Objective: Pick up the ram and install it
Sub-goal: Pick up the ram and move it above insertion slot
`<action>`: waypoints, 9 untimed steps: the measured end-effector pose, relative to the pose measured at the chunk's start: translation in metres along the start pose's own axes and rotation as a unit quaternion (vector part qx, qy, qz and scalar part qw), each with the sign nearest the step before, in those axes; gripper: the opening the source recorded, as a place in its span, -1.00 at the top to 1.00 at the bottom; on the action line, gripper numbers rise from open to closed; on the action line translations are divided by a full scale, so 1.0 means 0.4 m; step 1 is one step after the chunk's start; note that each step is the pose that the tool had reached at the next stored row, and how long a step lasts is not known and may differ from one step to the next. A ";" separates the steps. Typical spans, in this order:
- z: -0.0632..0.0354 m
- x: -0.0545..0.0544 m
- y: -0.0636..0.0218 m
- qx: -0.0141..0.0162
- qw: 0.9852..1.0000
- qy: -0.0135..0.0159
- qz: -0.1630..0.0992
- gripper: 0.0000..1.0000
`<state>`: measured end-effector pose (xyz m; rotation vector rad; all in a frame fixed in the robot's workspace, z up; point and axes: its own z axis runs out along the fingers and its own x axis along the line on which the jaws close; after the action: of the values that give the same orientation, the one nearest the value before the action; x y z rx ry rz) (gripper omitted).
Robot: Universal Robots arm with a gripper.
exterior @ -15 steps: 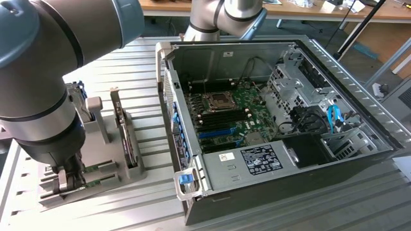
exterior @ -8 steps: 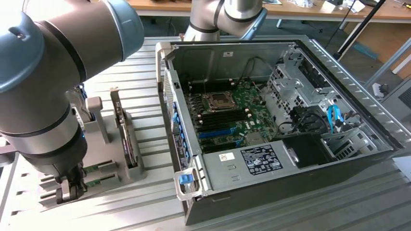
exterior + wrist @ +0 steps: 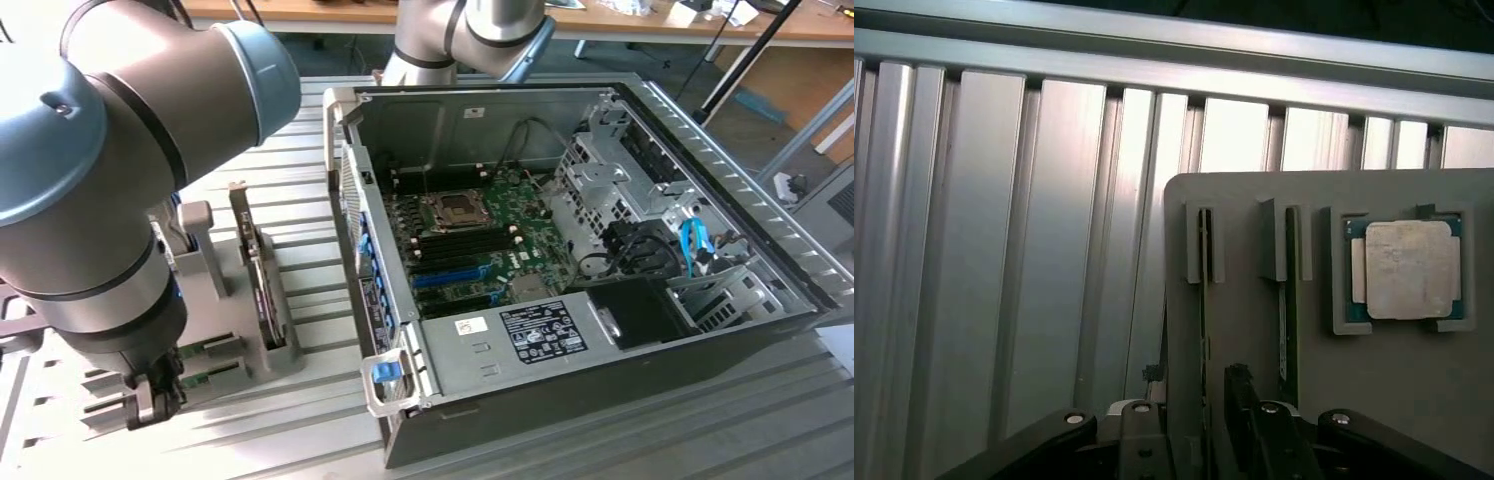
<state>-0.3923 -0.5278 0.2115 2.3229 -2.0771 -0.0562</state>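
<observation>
- the tool (image 3: 1199, 445) hangs low over the grey holder (image 3: 1254, 190) on the slatted aluminium counter (image 3: 1004, 250), at the exterior view's left and well apart from the open computer case (image 3: 561, 250).
- its fingers (image 3: 1249, 430) are only partly open and pinch nothing.
- the ram (image 3: 1204, 300) stands on edge in a slot of the holder. a second stick (image 3: 1286, 300) sits in the next slot, with a cpu (image 3: 1409, 268) in a recess past it.
- the ram lies straight below the tool, in the gap between the fingers. its long axis runs along the slot, seemingly parallel to the finger faces.
- whether either finger touches it, i cannot tell.
</observation>
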 end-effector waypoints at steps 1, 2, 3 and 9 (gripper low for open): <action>0.002 -0.004 0.000 0.000 1.000 0.000 -0.001 0.28; 0.004 -0.007 -0.001 0.000 1.000 -0.001 -0.001 0.28; 0.005 -0.007 -0.001 0.000 1.000 -0.001 -0.001 0.28; 0.010 -0.012 -0.001 0.000 1.000 -0.003 -0.003 0.28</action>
<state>-0.3924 -0.5232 0.2074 2.3318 -2.0732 -0.0625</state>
